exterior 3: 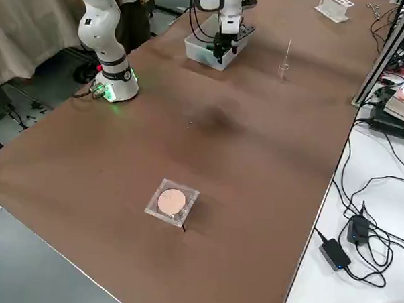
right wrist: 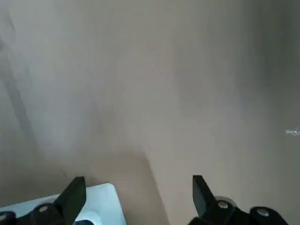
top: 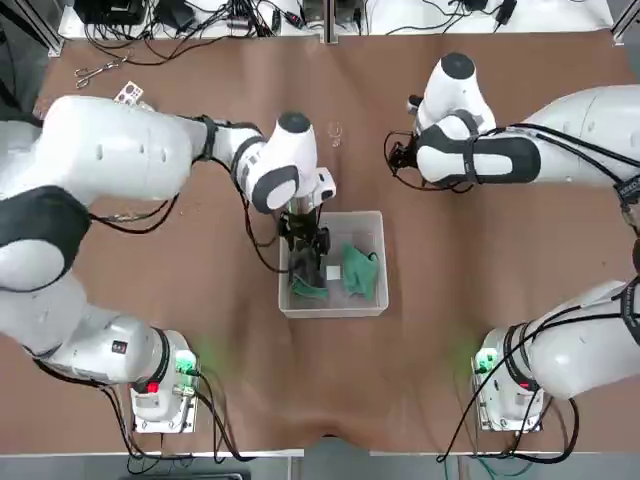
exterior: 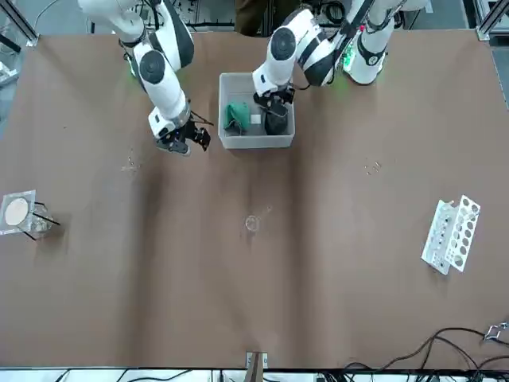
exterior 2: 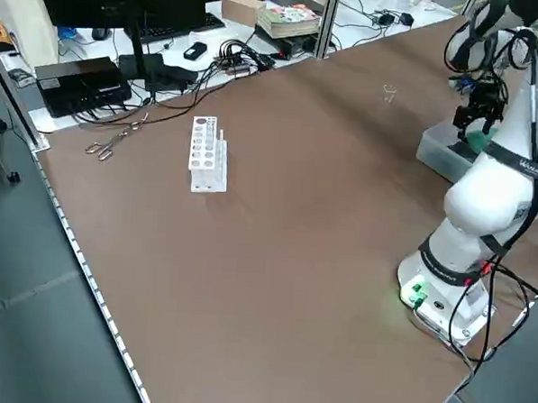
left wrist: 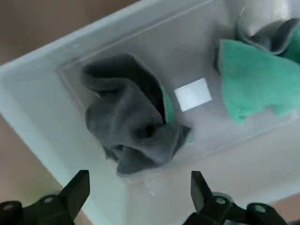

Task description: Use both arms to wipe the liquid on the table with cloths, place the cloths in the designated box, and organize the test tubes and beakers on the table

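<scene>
Hovering: my left pincer hangs over the box, fingers spread wide, nothing between them.
Left pincer reason: it is over the box's left half, so I judge the grey cloth is still to be gripped and I can go down to it.
Grey cloth: crumpled on the box floor, apart from my fingers, beside the white sticker.
Green cloth: in the box's right half, also loose.
Box position: mid worktop, between my two bases, so either arm reaches it.
Right pincer: off to the box's side over bare worktop, jaws wide, empty, idle.
Progress: both cloths still in the box; glassware sorting not yet started, my judgement.
Test tube rack: white, far left edge of the worktop, well apart from me.
Small glass vessel: alone mid worktop beyond the box.
Square tray with round disc: far right side.
Scissors: far left corner.
Obstruction: none; my left pincer is above the box walls, free to go down.
</scene>
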{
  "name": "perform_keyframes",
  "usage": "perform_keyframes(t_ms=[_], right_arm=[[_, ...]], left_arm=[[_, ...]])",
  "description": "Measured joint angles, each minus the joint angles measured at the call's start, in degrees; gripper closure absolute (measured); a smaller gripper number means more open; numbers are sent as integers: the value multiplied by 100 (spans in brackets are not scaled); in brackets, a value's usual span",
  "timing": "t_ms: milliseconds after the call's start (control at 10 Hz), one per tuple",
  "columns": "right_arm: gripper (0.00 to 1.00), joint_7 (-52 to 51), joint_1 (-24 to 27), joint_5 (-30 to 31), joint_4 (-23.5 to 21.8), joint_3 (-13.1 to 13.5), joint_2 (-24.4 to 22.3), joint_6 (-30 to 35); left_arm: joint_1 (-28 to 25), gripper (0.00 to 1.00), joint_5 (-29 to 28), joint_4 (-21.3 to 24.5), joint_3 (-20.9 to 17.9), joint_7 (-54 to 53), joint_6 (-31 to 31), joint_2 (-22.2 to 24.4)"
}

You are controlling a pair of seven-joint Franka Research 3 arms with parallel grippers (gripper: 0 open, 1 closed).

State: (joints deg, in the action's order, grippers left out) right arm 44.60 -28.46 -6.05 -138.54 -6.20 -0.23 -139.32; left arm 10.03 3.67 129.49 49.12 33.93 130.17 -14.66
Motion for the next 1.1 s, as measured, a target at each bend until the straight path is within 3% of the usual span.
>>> perform_keyframes(t_ms=[300,700,1100], right_arm=[[0,1,-12,0,-11,1,156,-103],[0,163,-105,0,-10,0,216,-187],[0,216,-156,0,-10,1,216,-259]], left_arm=[[46,4,-928,0,-19,764,554,-828],[57,15,-1055,-66,-138,877,692,-1038],[275,78,-1189,-89,-348,1305,713,-1059]])
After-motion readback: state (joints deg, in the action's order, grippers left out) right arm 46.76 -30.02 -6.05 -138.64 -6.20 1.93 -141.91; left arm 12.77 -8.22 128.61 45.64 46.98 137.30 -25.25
